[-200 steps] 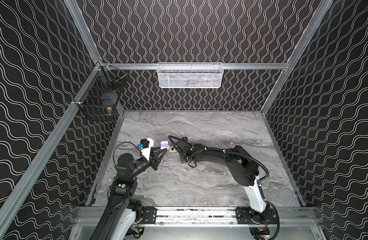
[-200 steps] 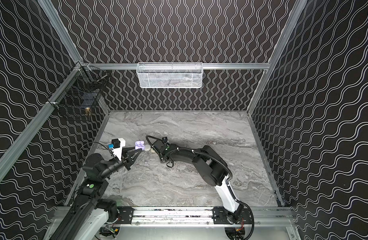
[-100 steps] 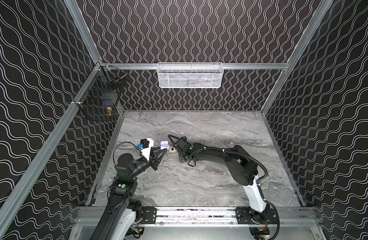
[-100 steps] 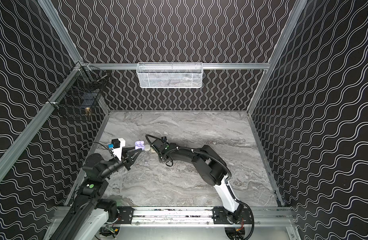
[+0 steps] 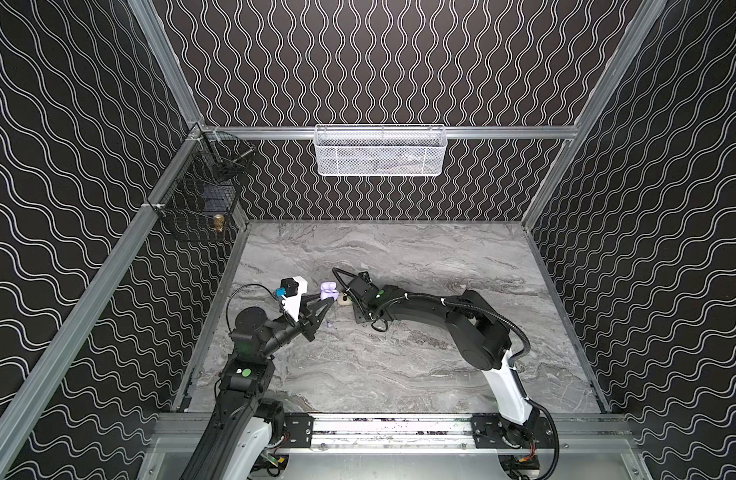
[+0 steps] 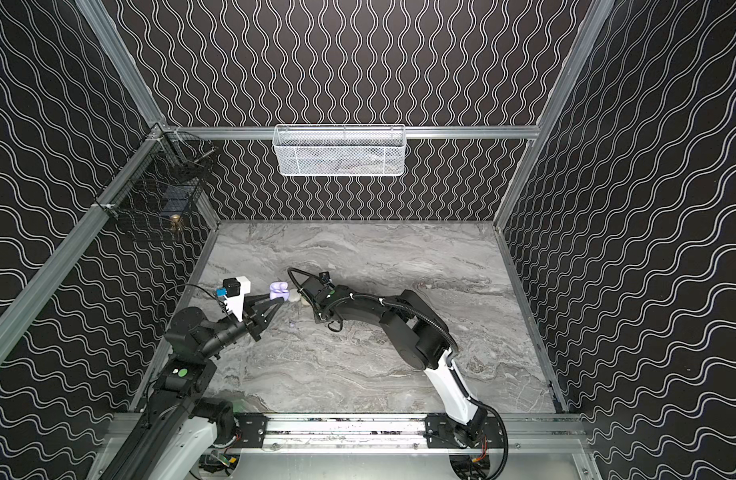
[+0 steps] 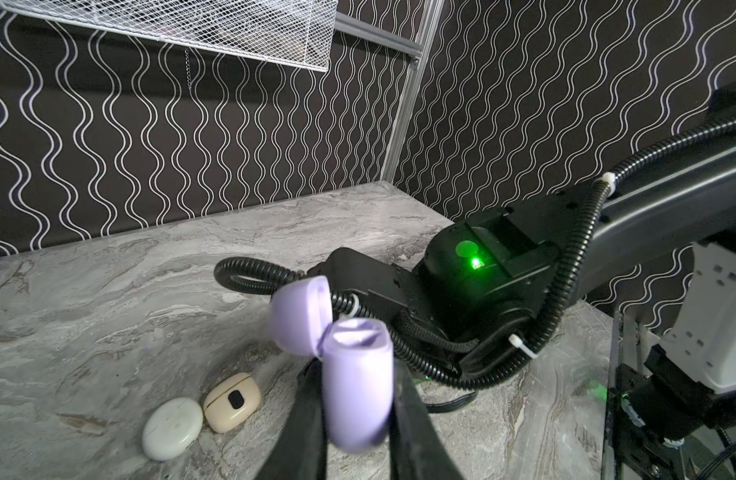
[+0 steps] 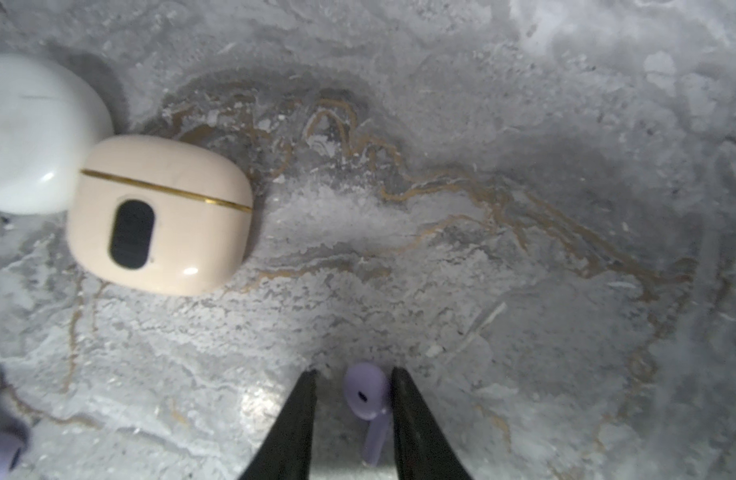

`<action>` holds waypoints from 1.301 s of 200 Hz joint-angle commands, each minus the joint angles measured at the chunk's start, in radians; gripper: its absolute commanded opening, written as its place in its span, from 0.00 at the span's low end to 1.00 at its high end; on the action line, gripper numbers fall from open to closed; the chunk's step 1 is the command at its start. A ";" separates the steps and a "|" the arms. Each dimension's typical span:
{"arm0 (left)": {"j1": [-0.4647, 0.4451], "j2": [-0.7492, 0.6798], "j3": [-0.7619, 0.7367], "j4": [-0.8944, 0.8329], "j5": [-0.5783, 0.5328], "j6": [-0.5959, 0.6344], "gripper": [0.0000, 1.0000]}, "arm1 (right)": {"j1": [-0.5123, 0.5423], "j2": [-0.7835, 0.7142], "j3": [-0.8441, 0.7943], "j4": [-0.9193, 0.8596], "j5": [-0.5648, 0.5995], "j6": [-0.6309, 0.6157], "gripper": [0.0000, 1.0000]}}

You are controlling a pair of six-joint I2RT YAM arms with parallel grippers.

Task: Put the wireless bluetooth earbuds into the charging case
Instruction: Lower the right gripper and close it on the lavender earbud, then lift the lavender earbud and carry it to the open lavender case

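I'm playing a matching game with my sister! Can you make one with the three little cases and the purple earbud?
1 lavender charging case
2 cream case
3 white case
4 lavender earbud

A lying within the open right pincer
B shut, black oval window
C lid open, gripped by the left pincer
D shut, beside the cream case

Pairs: 1-C, 2-B, 3-D, 4-A

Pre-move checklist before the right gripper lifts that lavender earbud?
1. Lid of lavender case open: ok.
2. Hold of left gripper on lavender case: ok, shut on it.
3. The lavender earbud sits between the fingers of the right gripper: ok.
4. Fingers closed on the lavender earbud: not ok, gap on one side.
5. Sockets in lavender case free: cannot tell.
6. The cream case lies apart from the lavender earbud: ok.
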State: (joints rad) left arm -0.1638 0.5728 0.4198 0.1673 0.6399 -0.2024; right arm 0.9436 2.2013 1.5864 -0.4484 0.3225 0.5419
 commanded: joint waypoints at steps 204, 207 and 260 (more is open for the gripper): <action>0.001 -0.097 -0.049 0.170 0.127 -0.027 0.00 | 0.084 -0.584 -0.172 0.042 0.305 -0.107 0.16; 0.002 -0.102 -0.053 0.179 0.132 -0.031 0.00 | 0.100 -0.601 -0.177 0.052 0.315 -0.113 0.16; 0.001 -0.181 -0.098 0.324 0.217 -0.086 0.00 | 0.377 -0.791 -0.232 0.296 0.505 -0.324 0.16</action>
State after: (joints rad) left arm -0.1638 0.4175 0.3340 0.3660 0.7986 -0.2455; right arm 1.2381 1.4551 1.3800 -0.3141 0.7090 0.3492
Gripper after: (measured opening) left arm 0.224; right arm 0.161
